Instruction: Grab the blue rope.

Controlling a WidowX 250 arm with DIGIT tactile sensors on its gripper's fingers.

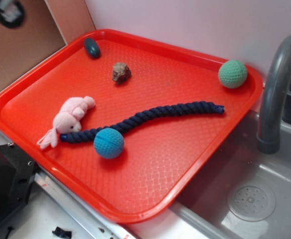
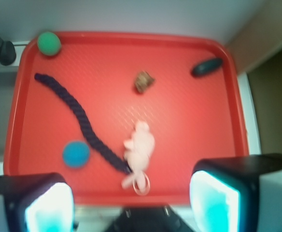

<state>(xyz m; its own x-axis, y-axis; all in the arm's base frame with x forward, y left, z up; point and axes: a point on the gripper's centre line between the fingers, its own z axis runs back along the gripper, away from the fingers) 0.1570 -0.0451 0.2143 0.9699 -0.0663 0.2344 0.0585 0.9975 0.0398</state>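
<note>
The wrist view is blurred throughout, its lower edge cuts off the end effector (image 2: 131, 203) fingers (image 2: 44, 205), and the pink plush toy (image 2: 140, 147) lies against the blue rope (image 2: 80, 116) near end.

exterior view angled down beside red tray (image 1: 135, 199), wrist view overhead (blurred), both share tray

You won't find any readable text, label, brand, number or sign in either view. The red tray (image 1: 195, 164) carries only an embossed grid texture, and the things lying on it show no print you can make out.
</note>
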